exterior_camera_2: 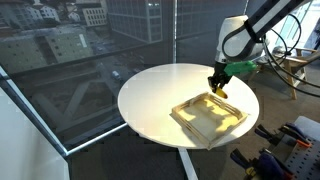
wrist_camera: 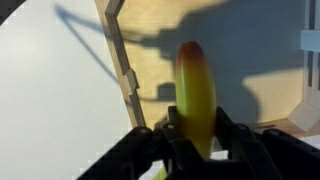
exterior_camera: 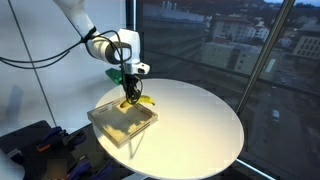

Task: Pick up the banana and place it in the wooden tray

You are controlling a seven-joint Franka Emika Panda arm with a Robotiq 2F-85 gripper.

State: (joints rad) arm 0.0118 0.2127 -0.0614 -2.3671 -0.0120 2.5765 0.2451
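Wrist view: the banana (wrist_camera: 195,95) is pinched by the end effector (wrist_camera: 196,140), its long axis pointed ahead over the wooden tray (wrist_camera: 250,60) (one rim is seen alongside).

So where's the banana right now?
The banana is pinched in the claw, over the far edge of the wooden tray in an exterior view.

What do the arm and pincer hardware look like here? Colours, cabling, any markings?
Arm: glossy white rounded links, dark bands at the joints. A black cable runs off it. Pincer: black, with a green part at the wrist above it and black fingers in the wrist view. No markings legible.
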